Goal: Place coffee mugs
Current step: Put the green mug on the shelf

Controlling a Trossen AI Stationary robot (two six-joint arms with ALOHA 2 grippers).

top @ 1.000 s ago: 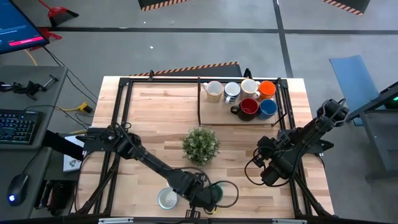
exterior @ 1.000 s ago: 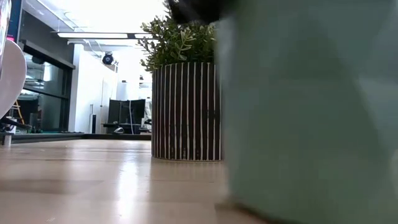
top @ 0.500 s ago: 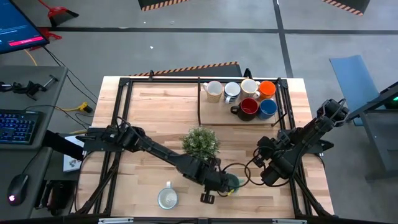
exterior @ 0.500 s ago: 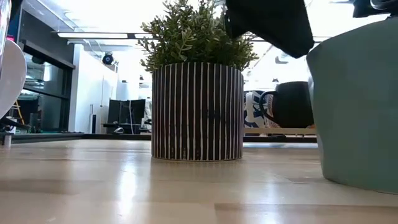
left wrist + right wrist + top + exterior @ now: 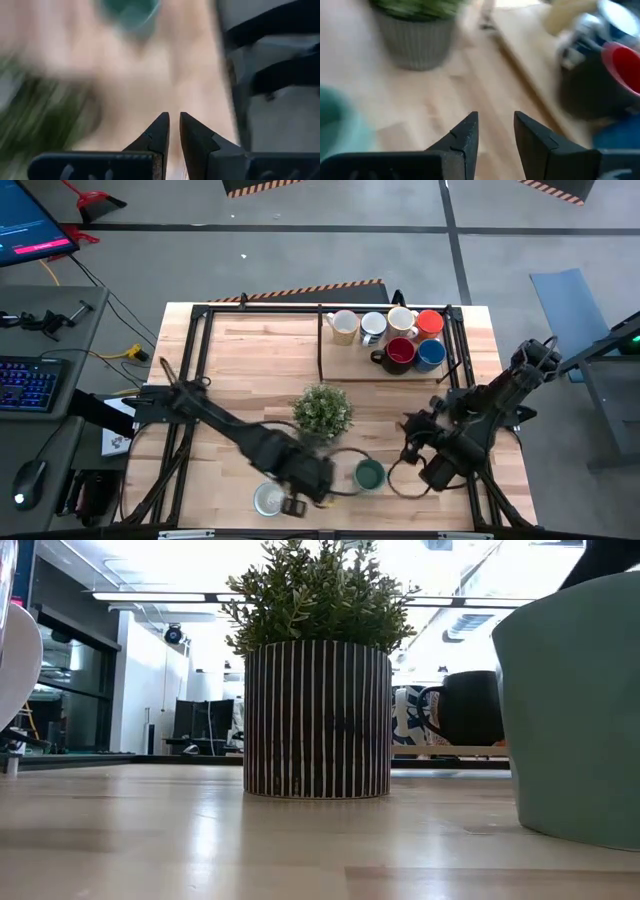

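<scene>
Right gripper (image 5: 408,442), fingers apart and empty, hangs beside the green mug (image 5: 370,475), hard, slick and breakable, probably best pinched over its rim.

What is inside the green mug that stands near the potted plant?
From above, the green mug shows only its own green inside; nothing lies in it. The low view shows just its outer wall.

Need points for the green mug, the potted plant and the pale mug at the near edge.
green mug (image 5: 370,475), high view, on its open mouth.
potted plant (image 5: 317,720), low view, on the striped pot's front.
pale mug (image 5: 268,499), high view, on its inside bottom.
</scene>
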